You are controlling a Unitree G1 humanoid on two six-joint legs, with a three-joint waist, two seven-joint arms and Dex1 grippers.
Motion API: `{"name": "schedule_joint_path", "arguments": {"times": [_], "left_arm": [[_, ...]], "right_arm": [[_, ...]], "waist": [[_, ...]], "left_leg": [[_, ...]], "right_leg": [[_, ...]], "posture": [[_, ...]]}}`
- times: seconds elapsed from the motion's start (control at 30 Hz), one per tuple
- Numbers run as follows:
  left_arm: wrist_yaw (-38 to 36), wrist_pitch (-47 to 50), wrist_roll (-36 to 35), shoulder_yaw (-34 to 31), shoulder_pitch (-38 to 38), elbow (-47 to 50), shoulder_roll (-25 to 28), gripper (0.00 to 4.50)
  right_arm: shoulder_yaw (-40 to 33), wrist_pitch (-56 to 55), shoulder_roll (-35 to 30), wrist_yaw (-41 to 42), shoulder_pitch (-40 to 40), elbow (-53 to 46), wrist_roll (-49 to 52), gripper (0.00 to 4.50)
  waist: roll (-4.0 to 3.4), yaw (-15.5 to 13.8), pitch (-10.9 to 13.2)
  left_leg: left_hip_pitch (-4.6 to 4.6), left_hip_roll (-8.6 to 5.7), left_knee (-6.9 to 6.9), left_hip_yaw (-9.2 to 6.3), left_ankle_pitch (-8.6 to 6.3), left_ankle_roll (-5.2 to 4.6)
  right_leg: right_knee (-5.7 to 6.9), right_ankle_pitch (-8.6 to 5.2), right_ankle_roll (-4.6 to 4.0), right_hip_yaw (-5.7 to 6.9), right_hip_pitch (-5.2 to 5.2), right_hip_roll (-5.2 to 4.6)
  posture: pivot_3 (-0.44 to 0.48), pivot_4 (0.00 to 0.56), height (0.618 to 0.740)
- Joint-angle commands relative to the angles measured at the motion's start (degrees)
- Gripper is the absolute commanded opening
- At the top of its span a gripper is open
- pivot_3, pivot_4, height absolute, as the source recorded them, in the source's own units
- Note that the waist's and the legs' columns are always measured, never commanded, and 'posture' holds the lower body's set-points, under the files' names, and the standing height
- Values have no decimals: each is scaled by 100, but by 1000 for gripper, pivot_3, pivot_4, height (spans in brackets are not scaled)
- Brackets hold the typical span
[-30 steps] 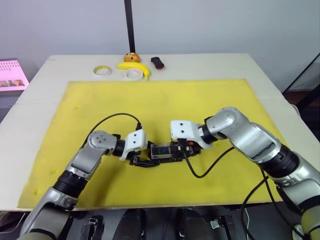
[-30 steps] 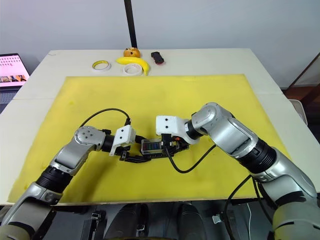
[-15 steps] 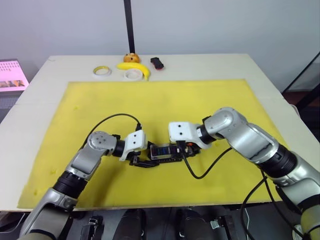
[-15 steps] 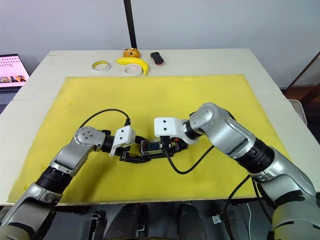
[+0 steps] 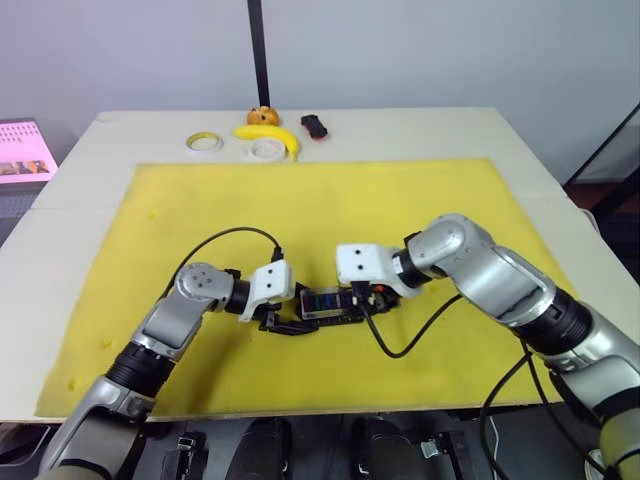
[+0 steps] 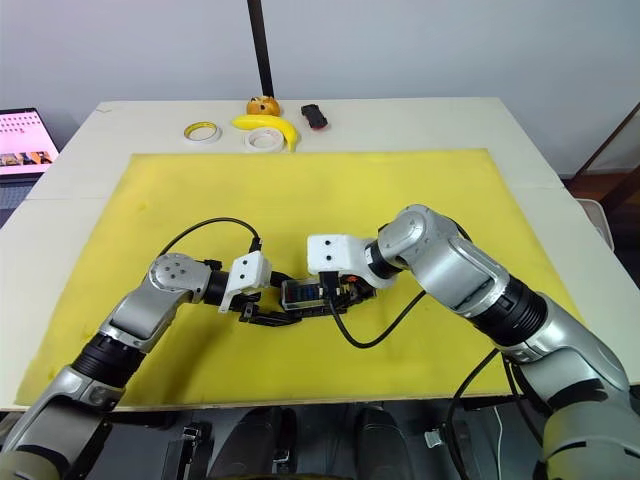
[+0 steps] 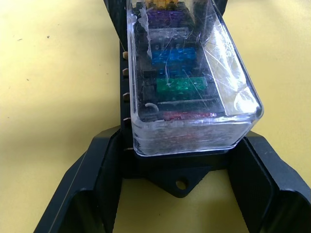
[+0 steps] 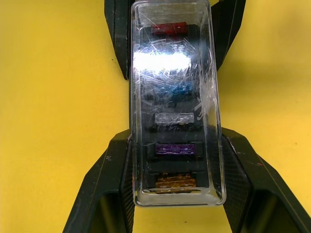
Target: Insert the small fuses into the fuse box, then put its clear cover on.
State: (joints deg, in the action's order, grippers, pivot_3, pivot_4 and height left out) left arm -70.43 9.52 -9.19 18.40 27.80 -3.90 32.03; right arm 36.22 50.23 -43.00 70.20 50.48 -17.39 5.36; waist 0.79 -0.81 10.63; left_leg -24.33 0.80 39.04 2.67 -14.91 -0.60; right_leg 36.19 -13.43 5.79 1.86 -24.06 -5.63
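The black fuse box lies in the middle of the yellow mat with the clear cover sitting on it. Through the cover I see small fuses in their slots: green, blue, purple and red. My left gripper is shut on the box's left end, one finger on each side. My right gripper is shut on the right end, its fingers pressed against the clear cover's sides.
At the table's far edge lie two white tape rolls, a banana, a small orange object and a black-and-red gadget. A black pole rises behind them. A lit screen stands far left.
My right gripper has edged slightly to the left along the box. The left gripper and the box have stayed where they were.
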Motion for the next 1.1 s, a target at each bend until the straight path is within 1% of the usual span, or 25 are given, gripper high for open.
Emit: {"name": "schedule_joint_path", "arguments": {"times": [0.03,0.17,0.2,0.23,0.3,0.57,0.77,1.1], "left_arm": [[87,-36,95,-9,1,-2,-7,2550],[88,-28,91,-7,-5,20,-8,2550],[87,-26,91,-5,-1,20,-10,2550],[85,-25,90,-4,2,19,-11,2550],[85,-21,89,-3,4,20,-14,2550],[103,-13,91,15,-9,29,-37,2550],[106,-8,99,25,-24,49,-40,2550],[91,-33,95,-2,19,-15,-28,2550]], "right_arm": [[162,251,-29,23,-103,54,-52,1715],[161,259,-52,6,-136,7,-68,1715],[144,264,-50,4,-135,5,-60,2768],[124,273,-43,4,-131,2,-45,3092],[63,312,-16,-13,-102,6,-13,4038],[-156,399,99,-57,79,34,88,4038],[-402,667,194,-15,301,37,355,4038],[-814,718,-220,267,397,-385,874,4038]], "waist": [[0,0,0],[0,0,0],[0,0,0],[2,0,-1],[1,6,-1],[0,3,-2],[0,1,-2],[0,4,-2]], "left_leg": [[0,0,0,0,0,0],[0,0,0,0,0,0],[0,0,0,0,0,0],[0,0,0,0,0,0],[-2,0,0,-1,0,0],[-5,0,0,1,0,0],[-6,1,0,1,0,0],[-8,2,1,0,0,0]], "right_leg": [[0,0,0,0,0,0],[0,0,0,0,0,0],[0,0,0,0,0,0],[0,0,0,0,0,0],[0,0,0,1,0,0],[0,0,0,-1,-6,0],[0,0,0,-1,-7,0],[-1,0,0,-1,-9,-1]], "posture": [[0,150,740],[0,150,740],[0,150,740],[0,150,740],[0,150,740],[0,150,740],[0,150,740],[0,150,740]]}}
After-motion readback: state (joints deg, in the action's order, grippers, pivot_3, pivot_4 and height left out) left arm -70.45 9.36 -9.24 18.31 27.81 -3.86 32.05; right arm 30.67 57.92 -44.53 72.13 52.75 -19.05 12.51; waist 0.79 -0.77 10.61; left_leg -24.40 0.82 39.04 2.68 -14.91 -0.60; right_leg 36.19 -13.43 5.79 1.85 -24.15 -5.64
